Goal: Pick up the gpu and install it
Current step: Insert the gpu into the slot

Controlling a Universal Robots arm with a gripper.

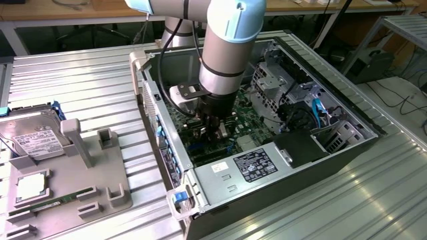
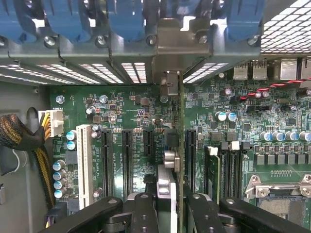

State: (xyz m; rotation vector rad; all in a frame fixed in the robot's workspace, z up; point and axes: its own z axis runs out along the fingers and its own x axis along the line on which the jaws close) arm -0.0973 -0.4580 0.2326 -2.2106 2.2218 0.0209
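Gripper (image 2: pixel 167 206) inside open PC case (image 1: pixel 347 112), fingers closed on gpu (image 2: pixel 181 145), card edge-on above motherboard (image 2: pixel 121 111). Install step under way; seating calls for slot (image 2: pixel 190 158) alignment, bracket at rear.

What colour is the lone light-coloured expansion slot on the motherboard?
White slot, beside black ones; clearest in the wrist view.

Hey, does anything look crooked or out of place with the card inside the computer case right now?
Nothing stands out. The gpu stands edge-on and straight between the gripper fingers, its bracket meeting the rear slots.
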